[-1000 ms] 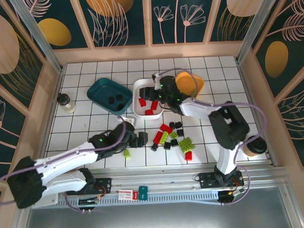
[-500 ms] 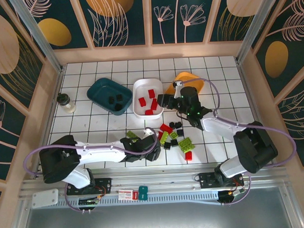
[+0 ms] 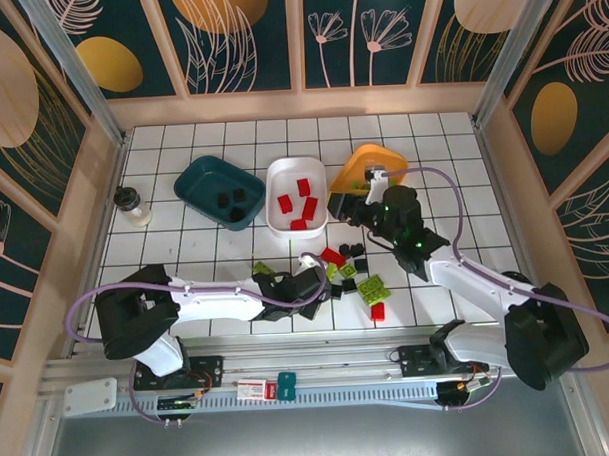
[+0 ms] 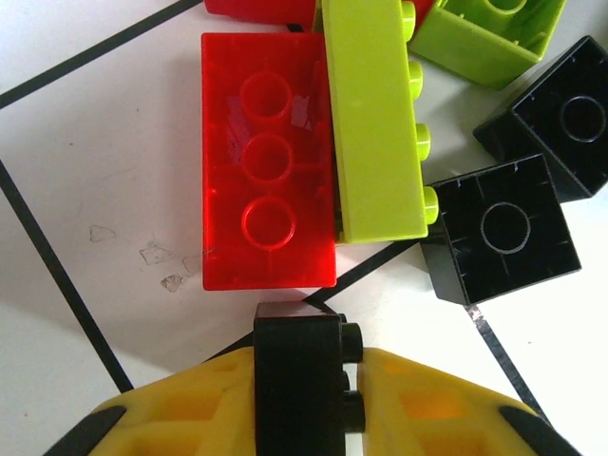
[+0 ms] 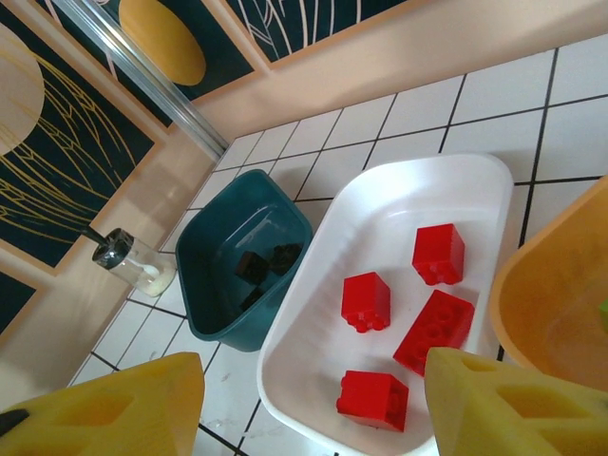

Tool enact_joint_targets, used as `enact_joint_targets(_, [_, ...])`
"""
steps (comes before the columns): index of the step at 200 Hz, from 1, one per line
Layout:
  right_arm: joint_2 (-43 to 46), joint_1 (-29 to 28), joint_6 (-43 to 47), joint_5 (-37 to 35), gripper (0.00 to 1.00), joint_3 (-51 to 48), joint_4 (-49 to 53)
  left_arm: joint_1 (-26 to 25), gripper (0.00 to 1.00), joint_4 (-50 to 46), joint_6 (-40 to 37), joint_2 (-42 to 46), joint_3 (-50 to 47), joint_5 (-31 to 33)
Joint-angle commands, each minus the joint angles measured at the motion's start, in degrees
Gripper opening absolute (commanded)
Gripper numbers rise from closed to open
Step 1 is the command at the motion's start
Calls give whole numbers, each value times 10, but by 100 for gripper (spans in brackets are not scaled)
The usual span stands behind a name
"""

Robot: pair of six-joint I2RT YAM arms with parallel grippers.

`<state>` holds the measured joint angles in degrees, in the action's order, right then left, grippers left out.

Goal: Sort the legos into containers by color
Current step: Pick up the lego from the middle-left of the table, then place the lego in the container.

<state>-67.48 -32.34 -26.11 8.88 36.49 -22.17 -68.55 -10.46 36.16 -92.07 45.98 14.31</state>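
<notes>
Left gripper (image 4: 302, 380) clamped on black lego (image 4: 299, 351), loose pile just ahead.
Teal tub (image 5: 204, 275), holding black ones, lies left of right gripper's (image 5: 309, 408) wide-apart empty jaws, white tub (image 5: 399, 171) beneath them. Red lego (image 4: 269, 161) sits just beyond the left jaws: lift straight up clear of it, then carry to teal.

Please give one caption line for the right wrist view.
Open right gripper near white tub holding four red legos; teal tub with black legos beside it.
</notes>
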Motion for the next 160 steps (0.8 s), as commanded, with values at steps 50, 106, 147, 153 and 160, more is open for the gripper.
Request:
enact_joint_targets(50, [44,-20,-11,-21,63,-36,31,158,19,9,-4,180,-15,42])
enact_joint_targets(106, [49,-55,1,-59,63,-47,64,421,19,85,10,150,22,-18])
enact_joint_targets(147, [77,-86,4,-76,64,-64,107,503,16,102,22,22,94,-60])
enact_joint_targets(153, [80,-92,6,-81,64,-66,116,510,16,102,23,7,117,-65])
enact_joint_targets(160, [84,-99,8,-88,64,-69,128,518,16,100,24,-9,134,-69])
